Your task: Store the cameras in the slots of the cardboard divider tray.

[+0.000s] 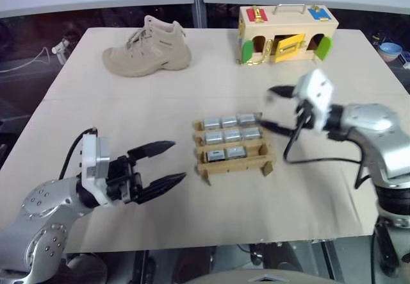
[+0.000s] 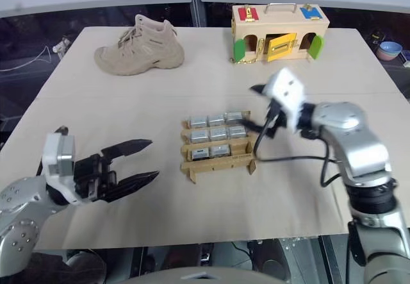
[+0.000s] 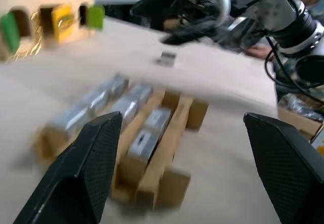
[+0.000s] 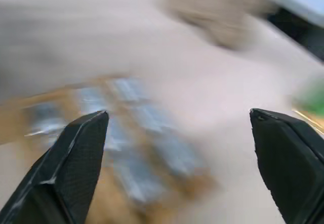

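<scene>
You are looking down on a tan table (image 1: pixel 192 226) with dark floor around it and a pale wall along the far side.

At about 8 o'clock from the table's middle, your left gripper (image 1: pixel 172 162) hangs just above the surface, pointing level toward the tray. Its two black fingers (image 1: pixel 152 148) stand well apart and hold nothing. In the left wrist view the same fingers (image 3: pixel 91 168) frame the tray with a wide gap between them.

At 11 o'clock, far from the gripper, a beige shoe (image 1: pixel 148 48) lies with its toe toward the left.

Near the middle sits the tray (image 1: pixel 234 162), a small cardboard rack of strips. Silver cameras (image 1: pixel 229 136) fill it: three in the far row, three in the middle row, and two in the near row, with the near row's right-hand slot looking bare. All eight lie inside the strips, side by side and touching or nearly so. The left gripper is to the left of the tray and clear of it.

At 1 o'clock a wooden box (image 1: pixel 287 33) with red, blue, yellow and green doors stands by the far edge.

At 3 o'clock from the tray, your right gripper (image 1: pixel 274 109) hovers just beside the tray's far right corner, pointing left. Its fingers (image 1: pixel 279 92) are spread wide, and nothing is between them. The right wrist view, though blurred, shows both fingers (image 4: pixel 66 168) far apart over the cameras.
</scene>
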Robot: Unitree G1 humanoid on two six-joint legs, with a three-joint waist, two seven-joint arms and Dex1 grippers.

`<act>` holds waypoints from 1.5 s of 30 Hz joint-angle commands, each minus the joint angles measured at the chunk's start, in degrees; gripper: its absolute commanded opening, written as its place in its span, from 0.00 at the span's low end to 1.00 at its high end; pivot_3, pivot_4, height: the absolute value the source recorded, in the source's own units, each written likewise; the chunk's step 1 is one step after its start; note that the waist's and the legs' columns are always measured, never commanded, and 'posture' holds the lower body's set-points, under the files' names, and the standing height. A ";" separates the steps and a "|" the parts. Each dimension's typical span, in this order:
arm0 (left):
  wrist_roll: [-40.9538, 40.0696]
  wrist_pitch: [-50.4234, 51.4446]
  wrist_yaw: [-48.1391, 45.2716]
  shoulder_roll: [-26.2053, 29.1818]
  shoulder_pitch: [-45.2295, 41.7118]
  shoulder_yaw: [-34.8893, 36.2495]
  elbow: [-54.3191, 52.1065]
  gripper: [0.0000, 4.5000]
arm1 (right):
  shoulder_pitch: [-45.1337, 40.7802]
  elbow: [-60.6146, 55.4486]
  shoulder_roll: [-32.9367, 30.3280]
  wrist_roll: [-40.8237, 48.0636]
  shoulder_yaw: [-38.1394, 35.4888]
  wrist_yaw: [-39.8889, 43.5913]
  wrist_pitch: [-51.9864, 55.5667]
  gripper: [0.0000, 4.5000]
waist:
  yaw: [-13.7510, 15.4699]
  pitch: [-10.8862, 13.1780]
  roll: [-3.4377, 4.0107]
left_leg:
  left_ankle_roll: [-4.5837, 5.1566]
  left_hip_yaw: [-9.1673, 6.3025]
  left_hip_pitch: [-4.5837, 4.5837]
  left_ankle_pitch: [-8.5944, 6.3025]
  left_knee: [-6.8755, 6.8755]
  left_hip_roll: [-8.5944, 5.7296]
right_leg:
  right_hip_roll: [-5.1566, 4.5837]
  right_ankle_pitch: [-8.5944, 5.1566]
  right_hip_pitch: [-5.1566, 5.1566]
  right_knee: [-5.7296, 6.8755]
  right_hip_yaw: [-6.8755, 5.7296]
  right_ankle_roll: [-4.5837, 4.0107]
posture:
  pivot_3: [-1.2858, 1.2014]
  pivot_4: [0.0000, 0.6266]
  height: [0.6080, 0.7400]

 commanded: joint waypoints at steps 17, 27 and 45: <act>2.93 1.45 5.01 -2.41 -16.09 -11.10 2.44 0.88 | -10.85 40.98 -4.52 -10.33 0.15 -14.68 5.15 1.00 | -1.50 0.00 0.07 | 0.02 0.58 0.02 0.00 -0.05 -0.06 | 0.25 0.14 -0.07 -0.05 0.29 0.25 | 0.52 0.24 1.00; 2.99 1.02 7.33 -2.82 -12.83 -9.91 -0.47 0.88 | -14.61 49.02 -4.41 -11.17 2.75 -14.39 7.18 1.00 | -1.38 0.00 0.07 | 0.03 0.64 -0.05 -0.01 -0.06 -0.06 | 0.22 0.15 -0.13 -0.07 0.34 0.25 | 0.52 0.24 1.00; 1.41 2.60 9.32 -3.41 -13.53 -9.82 -0.65 0.88 | -10.83 38.85 -6.32 -10.27 3.03 -13.37 11.21 0.43 | -1.35 0.00 0.07 | 0.03 0.64 -0.03 -0.01 -0.06 -0.04 | 0.23 0.15 -0.13 -0.05 0.34 0.26 | 0.52 0.24 1.00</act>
